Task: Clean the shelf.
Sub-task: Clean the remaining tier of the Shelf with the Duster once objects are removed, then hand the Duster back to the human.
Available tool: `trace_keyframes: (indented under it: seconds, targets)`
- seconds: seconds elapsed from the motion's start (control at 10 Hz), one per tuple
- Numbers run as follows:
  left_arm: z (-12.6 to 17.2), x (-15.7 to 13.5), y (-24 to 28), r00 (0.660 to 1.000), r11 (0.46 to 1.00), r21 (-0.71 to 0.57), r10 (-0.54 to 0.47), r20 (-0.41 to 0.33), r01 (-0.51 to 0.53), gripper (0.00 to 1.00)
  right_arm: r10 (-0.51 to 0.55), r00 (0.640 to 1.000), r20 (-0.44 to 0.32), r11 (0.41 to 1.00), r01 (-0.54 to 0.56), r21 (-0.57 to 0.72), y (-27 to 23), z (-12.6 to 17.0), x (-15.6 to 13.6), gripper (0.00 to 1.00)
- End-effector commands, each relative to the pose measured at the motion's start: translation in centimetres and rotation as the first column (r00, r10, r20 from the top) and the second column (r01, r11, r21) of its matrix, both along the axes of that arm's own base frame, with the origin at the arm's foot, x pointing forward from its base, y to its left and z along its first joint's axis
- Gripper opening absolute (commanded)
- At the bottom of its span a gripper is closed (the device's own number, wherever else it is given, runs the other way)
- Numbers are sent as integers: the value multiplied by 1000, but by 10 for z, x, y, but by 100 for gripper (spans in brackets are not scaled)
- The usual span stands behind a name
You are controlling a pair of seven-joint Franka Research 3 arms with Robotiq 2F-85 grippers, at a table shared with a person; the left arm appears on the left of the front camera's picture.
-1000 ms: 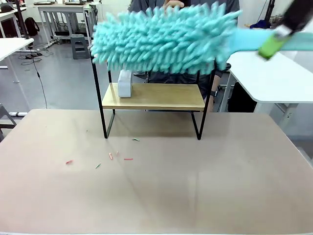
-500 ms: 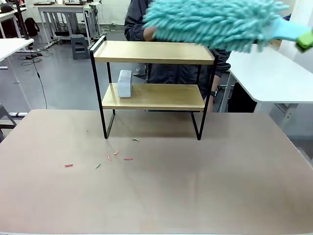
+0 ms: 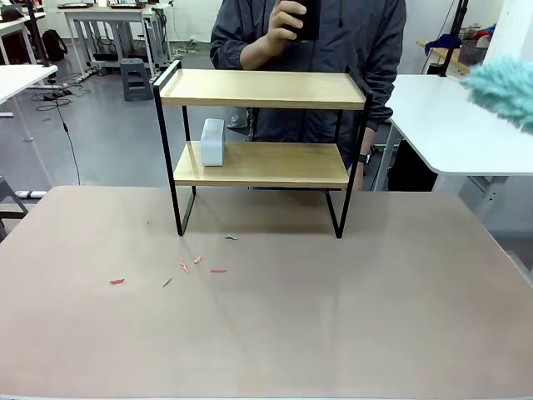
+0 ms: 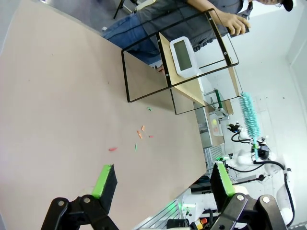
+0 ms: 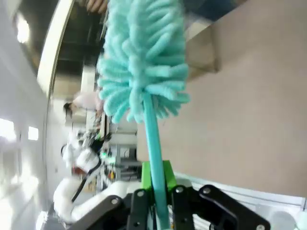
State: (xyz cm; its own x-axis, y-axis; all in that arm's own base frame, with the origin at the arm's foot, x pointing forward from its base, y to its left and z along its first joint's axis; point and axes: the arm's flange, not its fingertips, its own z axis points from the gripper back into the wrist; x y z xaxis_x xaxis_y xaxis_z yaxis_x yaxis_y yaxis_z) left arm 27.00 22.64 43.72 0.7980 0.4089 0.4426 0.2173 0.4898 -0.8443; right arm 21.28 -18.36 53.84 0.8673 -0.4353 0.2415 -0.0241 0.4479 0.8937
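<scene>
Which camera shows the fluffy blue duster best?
The right wrist view: the duster is close up, its handle clamped in the right gripper. The front view catches the duster's end at the right edge; the left wrist view shows it tiny and far off.

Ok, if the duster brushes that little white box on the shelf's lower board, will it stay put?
Probably not. The white box stands upright on a narrow base, so it could tip. It looks small and plastic, likely light, and the shelf board looks smooth, so it may slide. The duster is fluffy, so contact should be gentle.
</scene>
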Motion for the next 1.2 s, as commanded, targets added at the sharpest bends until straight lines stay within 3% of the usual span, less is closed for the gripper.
trace_keyframes:
  seconds: [0.0, 0.1, 0.2, 0.3, 1.1]
  targets:
    - [0, 1, -2, 1000, 1000, -6, -3, 24, 3, 100, -27, 996, -88, 1000, 28, 12, 33, -49, 47, 12]
    - [0, 1, -2, 1000, 1000, -6, -3, 24, 3, 100, 70, 986, -150, 995, -58, 85, 44, -82, 75, 12]
    - [0, 1, -2, 1000, 1000, -6, -3, 24, 3, 100, 102, 974, -201, 994, -90, 68, 55, -99, 98, 12]
    - [0, 1, -2, 1000, 1000, -6, -3, 24, 3, 100, -31, 992, -124, 999, 34, 19, 18, -63, 34, 12]
    - [0, 1, -2, 1000, 1000, -6, -3, 24, 3, 100, -31, 992, -124, 999, 34, 19, 18, -63, 34, 12]
